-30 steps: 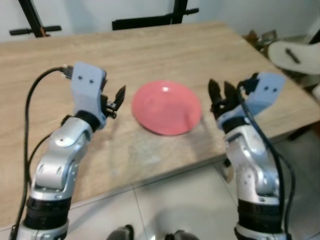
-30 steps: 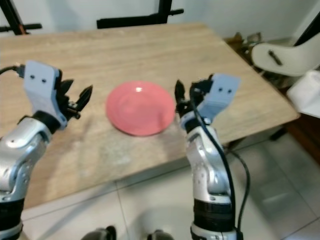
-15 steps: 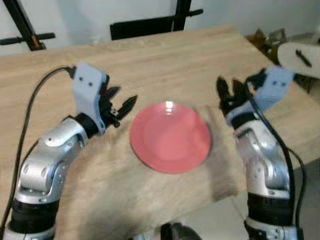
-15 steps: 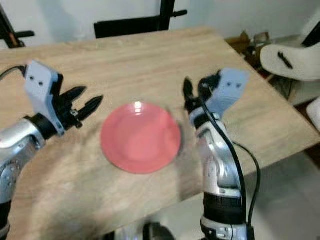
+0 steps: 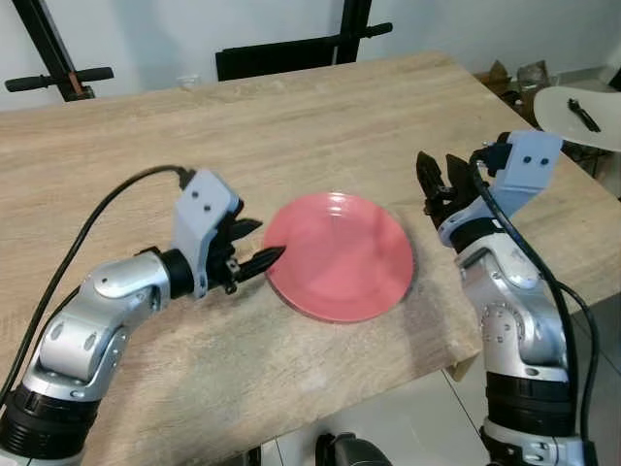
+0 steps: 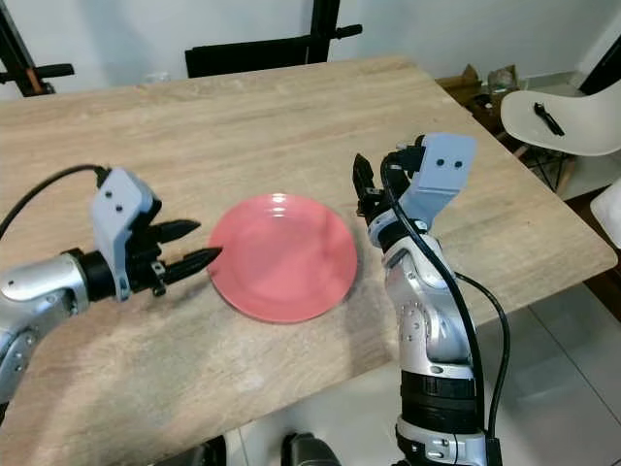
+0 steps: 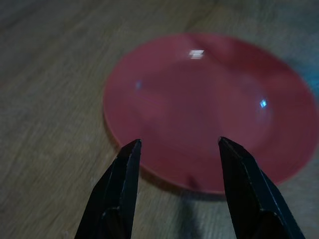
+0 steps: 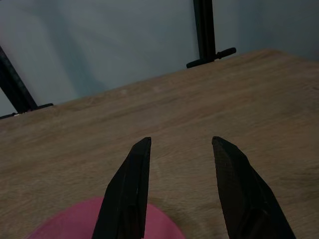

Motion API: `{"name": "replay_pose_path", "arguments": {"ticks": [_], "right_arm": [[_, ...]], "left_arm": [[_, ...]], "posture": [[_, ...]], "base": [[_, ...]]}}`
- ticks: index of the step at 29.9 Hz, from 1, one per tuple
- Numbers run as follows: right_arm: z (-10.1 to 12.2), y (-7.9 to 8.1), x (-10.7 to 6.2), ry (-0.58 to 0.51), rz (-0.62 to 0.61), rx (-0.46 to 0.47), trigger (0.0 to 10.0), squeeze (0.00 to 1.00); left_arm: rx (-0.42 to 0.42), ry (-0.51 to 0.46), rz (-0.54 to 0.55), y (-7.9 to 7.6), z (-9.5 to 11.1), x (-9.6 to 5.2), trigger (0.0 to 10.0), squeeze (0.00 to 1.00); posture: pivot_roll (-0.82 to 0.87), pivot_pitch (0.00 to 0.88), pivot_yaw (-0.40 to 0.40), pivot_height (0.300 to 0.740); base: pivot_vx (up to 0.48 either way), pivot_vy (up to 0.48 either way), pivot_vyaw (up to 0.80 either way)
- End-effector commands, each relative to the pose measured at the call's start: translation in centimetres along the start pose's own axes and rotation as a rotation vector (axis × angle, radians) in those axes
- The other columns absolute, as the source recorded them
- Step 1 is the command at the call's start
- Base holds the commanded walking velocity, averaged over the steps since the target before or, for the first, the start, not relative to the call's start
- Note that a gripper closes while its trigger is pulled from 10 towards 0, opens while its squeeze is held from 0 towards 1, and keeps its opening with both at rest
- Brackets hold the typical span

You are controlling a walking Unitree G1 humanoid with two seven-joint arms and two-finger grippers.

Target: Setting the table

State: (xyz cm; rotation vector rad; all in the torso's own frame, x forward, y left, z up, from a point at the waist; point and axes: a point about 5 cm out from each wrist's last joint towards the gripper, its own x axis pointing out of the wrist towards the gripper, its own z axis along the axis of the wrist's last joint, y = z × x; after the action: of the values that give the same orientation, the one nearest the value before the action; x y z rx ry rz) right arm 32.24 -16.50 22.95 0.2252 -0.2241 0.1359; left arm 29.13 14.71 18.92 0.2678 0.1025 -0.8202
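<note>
Left eye view: a round, shallow pink plate (image 5: 338, 255) is seen lying flat on the light wooden tabletop (image 5: 291, 126), near its front edge. The left gripper (image 5: 254, 247) is held low at the plate's left rim, fingers spread, nothing held. The right gripper (image 5: 439, 182) is raised beside the right rim, fingers parted and empty.

Right eye view: a white chair (image 6: 558, 112) with a small dark object on its seat is seen past the tabletop's right edge.

Left wrist view: the near rim is framed between the two open fingers (image 7: 119, 191), not yet touched. Judged step: approach to a rim grasp; next, an advance and closure on the rim is called for.

Right wrist view: bare tabletop and only a sliver of plate are shown.
</note>
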Motion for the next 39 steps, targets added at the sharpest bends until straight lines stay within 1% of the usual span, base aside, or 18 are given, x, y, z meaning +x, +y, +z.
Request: {"name": "replay_pose_path", "arguments": {"ticks": [1,4,5,6,7,11,15,19,22,23,24,27,31,32,35,37,38,39], "right_arm": [[-0.4,0.0,-0.1,0.021,0.006,0.013,10.0,0.0],[-0.4,0.3,0.1,0.021,0.022,0.016,10.0,0.0],[-0.4,0.3,0.1,0.021,0.022,0.016,10.0,0.0],[-0.4,0.5,0.2,0.021,0.028,0.017,10.0,0.0],[-0.4,0.5,0.2,0.021,0.028,0.017,10.0,0.0],[-0.3,1.0,0.4,0.019,0.05,0.022,10.0,0.0],[-0.5,1.3,0.5,0.024,0.057,0.025,10.0,0.0],[-0.8,1.1,0.8,0.034,0.042,0.023,10.0,0.0],[-0.9,0.8,0.9,0.036,0.028,0.033,10.0,0.0],[-0.7,0.7,1.0,0.033,0.027,0.044,10.0,0.0],[-0.5,0.6,1.1,0.028,0.029,0.052,10.0,0.0],[-0.2,0.6,1.2,0.021,0.035,0.06,10.0,0.0],[0.8,0.8,1.4,-0.005,0.076,0.136,10.0,0.0],[0.8,0.8,1.4,-0.005,0.076,0.136,10.0,0.0],[1.3,1.8,1.3,-0.004,0.175,0.228,10.0,0.0],[1.2,3.4,0.8,0.035,0.321,0.288,10.0,0.0],[1.2,3.4,0.8,0.035,0.321,0.288,10.0,0.0],[0.6,4.5,0.2,0.088,0.418,0.286,10.0,0.0]], "left_arm": [[0.02,0.002,-0.006,-0.3,-0.8,0.4,10.0,0.0],[-0.017,-0.076,-0.01,-0.4,-0.8,1.7,10.0,0.0],[-0.017,-0.076,-0.01,-0.4,-0.8,1.7,10.0,0.0],[0.003,-0.102,-0.003,-0.3,-0.4,2.3,10.0,0.0],[0.003,-0.102,-0.003,-0.3,-0.4,2.3,10.0,0.0],[0.078,-0.147,-0.007,-0.1,0.7,2.8,10.0,0.0],[0.133,-0.111,-0.059,-0.5,0.2,3.3,10.0,0.0],[0.137,-0.057,-0.098,-0.8,-1.4,3.1,10.0,0.0],[0.133,-0.021,-0.079,-0.4,-2.2,3.0,10.0,0.0],[0.143,0.022,-0.057,0.1,-2.9,2.9,10.0,0.0],[0.136,0.064,-0.05,0.3,-3.6,2.7,10.0,0.0],[0.124,0.095,-0.042,0.5,-4.2,2.4,10.0,0.0],[0.024,0.12,-0.026,0.8,-5.5,1.6,10.0,0.0],[0.024,0.12,-0.026,0.8,-5.5,1.6,10.0,0.0],[0.009,0.104,-0.024,0.9,-5.6,1.6,10.0,0.0],[0.011,0.1,-0.024,0.8,-5.6,1.8,10.0,0.0],[0.011,0.1,-0.024,0.8,-5.6,1.8,10.0,0.0],[0.019,0.099,-0.02,0.7,-5.5,1.9,10.0,0.0]], "posture": [[-0.09,0.096,0.015,0.74],[-0.09,0.104,0.01,0.74],[-0.09,0.104,0.01,0.74],[-0.09,0.108,0.011,0.74],[-0.09,0.108,0.011,0.74],[-0.1,0.13,0.011,0.74],[-0.1,0.141,0.013,0.74],[-0.1,0.149,0.016,0.74],[-0.1,0.154,0.014,0.74],[-0.1,0.154,0.014,0.74],[-0.1,0.156,0.015,0.74],[-0.1,0.158,0.017,0.74],[-0.1,0.16,0.018,0.74],[-0.1,0.16,0.018,0.74],[-0.1,0.16,0.016,0.74],[-0.1,0.158,0.016,0.74],[-0.1,0.158,0.016,0.74],[-0.1,0.158,0.016,0.74]], "base": [[0.0,0.0,0.0],[0.0,0.0,0.0],[0.0,0.0,0.0],[0.0,0.0,0.0],[0.0,0.0,0.0],[0.0,0.0,0.0],[0.0,0.0,0.0],[0.0,0.0,0.0],[0.0,0.0,0.0],[0.0,0.0,0.0],[0.0,0.0,0.0],[0.0,0.0,0.0],[0.0,0.0,0.0],[0.0,0.0,0.0],[0.0,0.0,0.0],[0.0,0.0,0.0],[0.0,0.0,0.0],[0.0,0.0,0.0]]}}
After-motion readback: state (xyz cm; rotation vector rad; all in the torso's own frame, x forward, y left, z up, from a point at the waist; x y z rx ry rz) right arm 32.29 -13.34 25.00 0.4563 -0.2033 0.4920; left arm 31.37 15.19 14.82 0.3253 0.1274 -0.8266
